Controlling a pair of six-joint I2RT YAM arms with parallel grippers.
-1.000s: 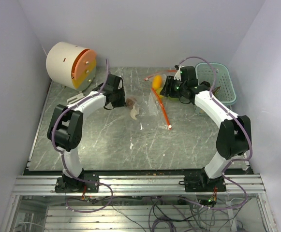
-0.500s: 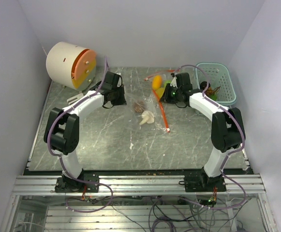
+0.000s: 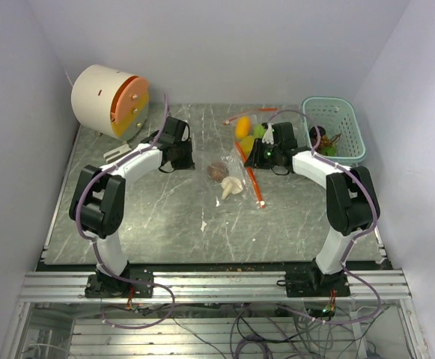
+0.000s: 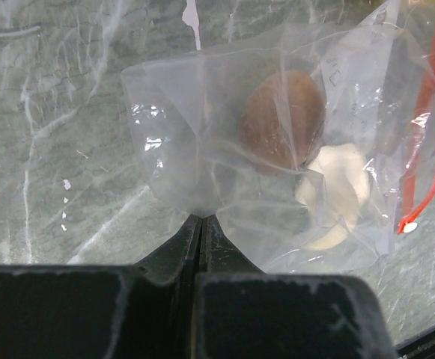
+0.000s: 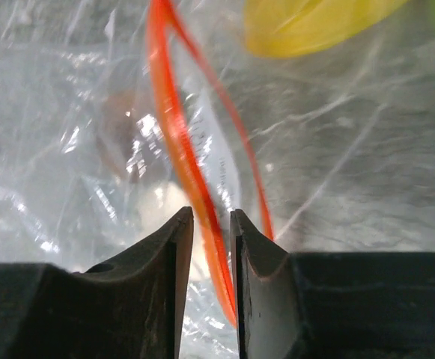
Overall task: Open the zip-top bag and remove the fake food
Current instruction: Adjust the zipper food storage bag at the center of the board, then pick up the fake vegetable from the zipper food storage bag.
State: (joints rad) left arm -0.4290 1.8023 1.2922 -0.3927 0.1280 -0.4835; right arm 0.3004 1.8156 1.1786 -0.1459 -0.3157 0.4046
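The zip-top bag [image 3: 228, 176] lies flat mid-table, clear and crinkled, its red-orange zip strip [image 3: 251, 176] on the right side. Inside show a brown lump [image 4: 284, 116] and a pale mushroom piece [image 4: 337, 196] of fake food. A yellow-orange fruit [image 3: 242, 126] and a green bit [image 3: 258, 131] lie on the table just beyond the bag's mouth. My left gripper [image 4: 202, 217] is shut on the bag's left edge. My right gripper [image 5: 211, 218] hovers at the mouth, jaws narrowly apart, with the zip strip [image 5: 174, 127] running through the gap.
A pale teal basket [image 3: 350, 129] holding small pieces stands at the back right, close behind the right arm. A white drum with an orange face [image 3: 111, 101] sits at the back left. White walls close in on three sides.
The right gripper came nearer and lower onto the zip strip, and its jaws narrowed. The brown and pale pieces slid right and nearer inside the bag. The left gripper kept its hold.
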